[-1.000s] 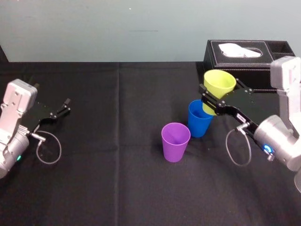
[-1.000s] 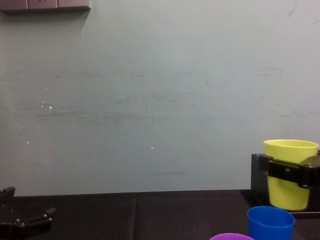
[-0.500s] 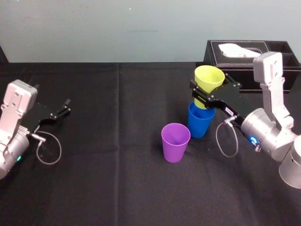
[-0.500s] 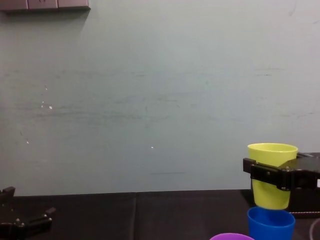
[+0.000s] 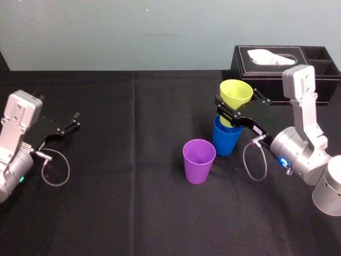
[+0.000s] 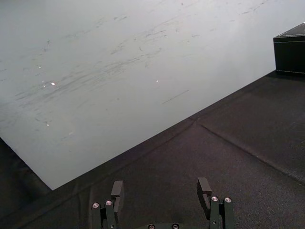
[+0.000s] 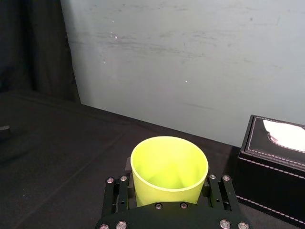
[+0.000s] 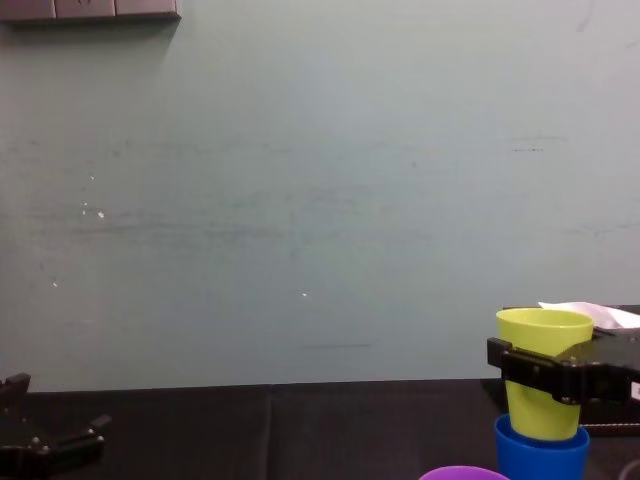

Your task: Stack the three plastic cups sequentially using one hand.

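My right gripper [image 5: 237,114] is shut on the yellow-green cup [image 5: 235,97], one finger on each side of it [image 7: 169,191]. The cup [image 8: 543,368] is upright, and its base sits just inside the mouth of the blue cup [image 8: 540,455]. The blue cup [image 5: 226,138] stands on the black cloth right of centre. In front of it and to its left stands the purple cup [image 5: 199,160], on its own and mouth up; its rim [image 8: 468,472] peeks in low in the chest view. My left gripper [image 5: 66,127] is parked open at the far left [image 6: 161,200].
A black tissue box [image 5: 282,64] with a white tissue stands at the back right, close behind the right arm [image 7: 276,162]. A grey wall [image 8: 300,200] runs along the back of the table. A cable loop [image 5: 254,162] hangs from the right wrist.
The right gripper has carried the yellow-green cup left and down, from beside the tissue box to over the blue cup, and its base has entered the blue cup. The left arm has not moved.
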Robot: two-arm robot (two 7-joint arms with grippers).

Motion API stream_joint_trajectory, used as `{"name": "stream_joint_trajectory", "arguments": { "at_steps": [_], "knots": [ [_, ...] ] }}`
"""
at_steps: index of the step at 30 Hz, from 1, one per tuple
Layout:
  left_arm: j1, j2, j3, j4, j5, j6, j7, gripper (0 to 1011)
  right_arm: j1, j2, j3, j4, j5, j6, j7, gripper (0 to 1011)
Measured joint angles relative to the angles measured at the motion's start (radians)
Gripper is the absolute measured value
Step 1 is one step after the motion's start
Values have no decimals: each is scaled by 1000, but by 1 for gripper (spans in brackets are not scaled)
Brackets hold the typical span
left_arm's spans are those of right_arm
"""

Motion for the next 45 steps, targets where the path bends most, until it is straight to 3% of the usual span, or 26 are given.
{"name": "stream_joint_trajectory", "arguments": {
  "at_steps": [19, 43, 45],
  "knots": [
    [0, 0, 0, 0, 0, 0, 0, 1011, -4, -10, -12, 43, -12, -19, 6, 750],
    [0, 0, 0, 0, 0, 0, 0, 1011, -9, -15, -11, 51, -32, -26, -6, 751],
    [0, 0, 0, 0, 0, 0, 0, 1011, -9, -14, -11, 51, -31, -26, -6, 785]
  ]
}}
